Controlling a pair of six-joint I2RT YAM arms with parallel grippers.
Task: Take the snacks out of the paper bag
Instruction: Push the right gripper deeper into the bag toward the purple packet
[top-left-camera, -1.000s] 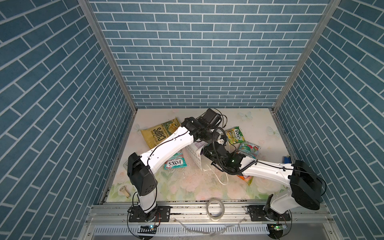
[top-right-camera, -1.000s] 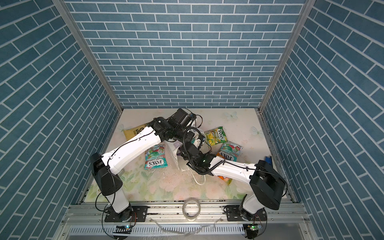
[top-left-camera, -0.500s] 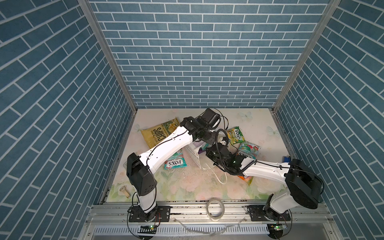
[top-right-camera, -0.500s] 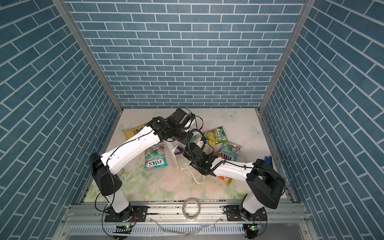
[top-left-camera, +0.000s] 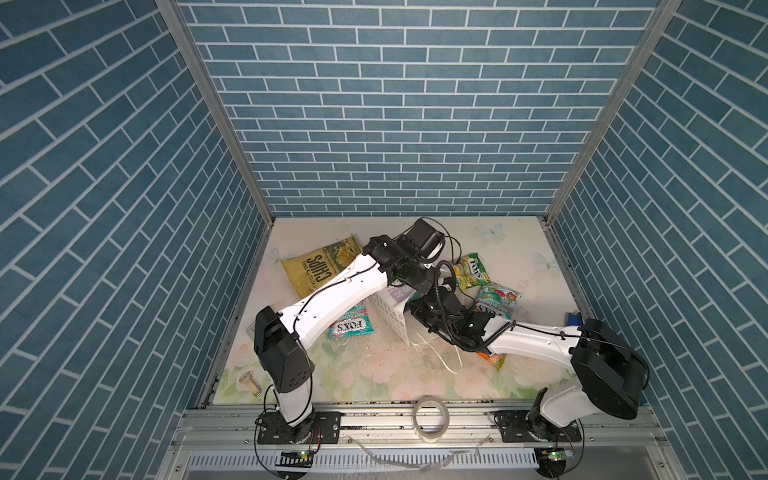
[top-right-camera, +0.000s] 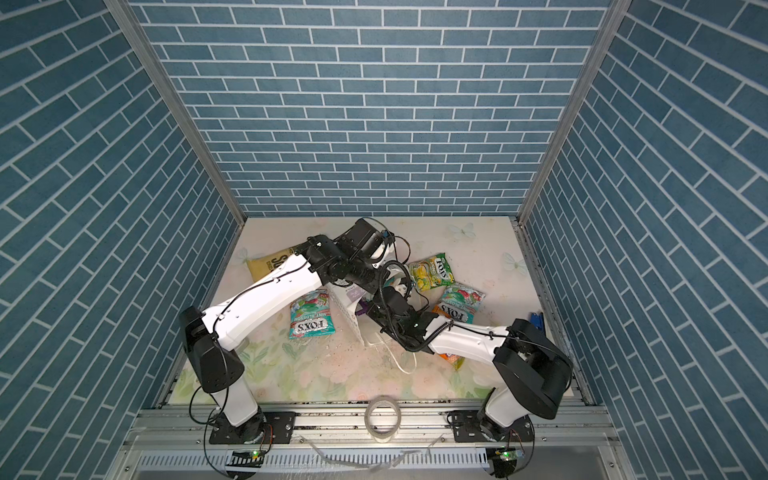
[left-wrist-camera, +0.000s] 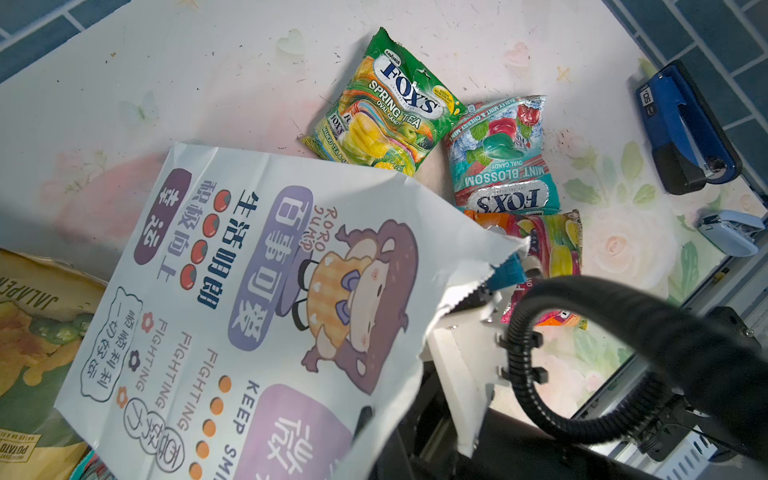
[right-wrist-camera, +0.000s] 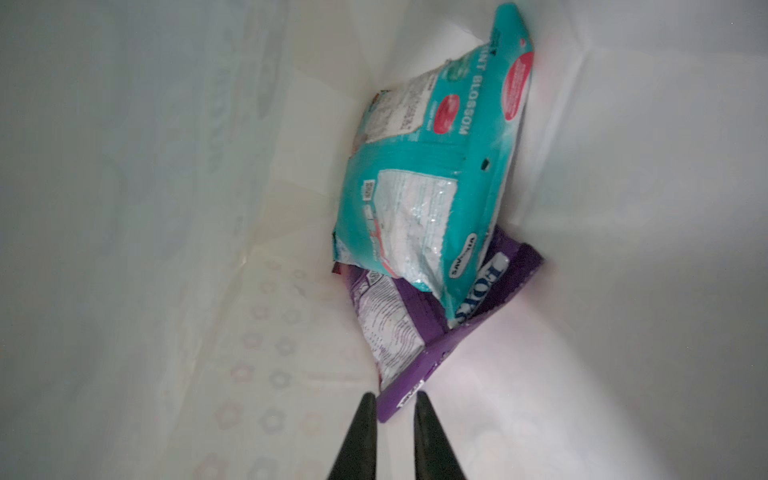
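left end effector (top-left-camera: 422, 286) clenching paper bag (left-wrist-camera: 249, 291), steadying it tipped; right end effector (right-wrist-camera: 393, 405) reaching inside, part open at purple packet (right-wrist-camera: 415, 332) corner.

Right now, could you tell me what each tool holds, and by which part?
Left tool holds the paper bag, spot hidden. Right tool, inside the bag, holds nothing yet, its jaws part open at the purple packet's near corner.

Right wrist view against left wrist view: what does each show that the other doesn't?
Only the right wrist view: the paper bag's inside, a teal Mint Blossom packet overlapping a purple packet, right gripper at its corner. Only the left wrist view: Spring Tea packet, another Mint Blossom packet, orange packet, chips bag, blue stapler. Both: the paper bag.
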